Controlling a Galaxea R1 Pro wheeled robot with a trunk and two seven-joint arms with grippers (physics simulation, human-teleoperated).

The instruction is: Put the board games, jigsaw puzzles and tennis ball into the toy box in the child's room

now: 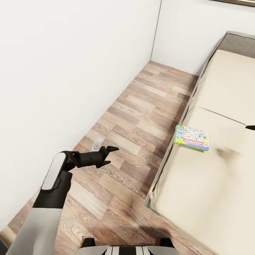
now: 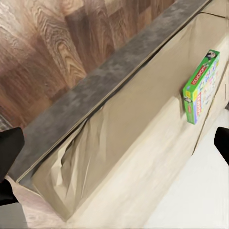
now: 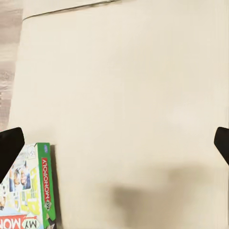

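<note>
The robot stands on the wood-plank floor [image 1: 134,117] in the strip between a white wall [image 1: 63,71] and the bed [image 1: 219,166], which carries a plain beige cover.

Left arm: extended low over the floor, well apart from the bed. The left gripper [image 1: 109,156] has its two dark fingers spread, with nothing between them. From the left wrist view, the finger tips sit at opposite edges of the picture, confirming the open stance; beyond them run the bed's grey side rail [image 2: 95,86] and the draped cover.

Right arm: the right gripper [image 3: 114,143] hangs over the bed cover, fingers wide apart and empty, casting a soft shadow on the fabric. A dark tip [image 1: 250,127] shows at the head view's right edge.

Task item: one board game, the green-edged Monopoly box [image 1: 192,138], lies flat on the bed near its floor-side edge. It is untouched by either gripper. It also appears in the left wrist view [image 2: 201,86] and the right wrist view [image 3: 28,191], just beside one right finger.
</note>
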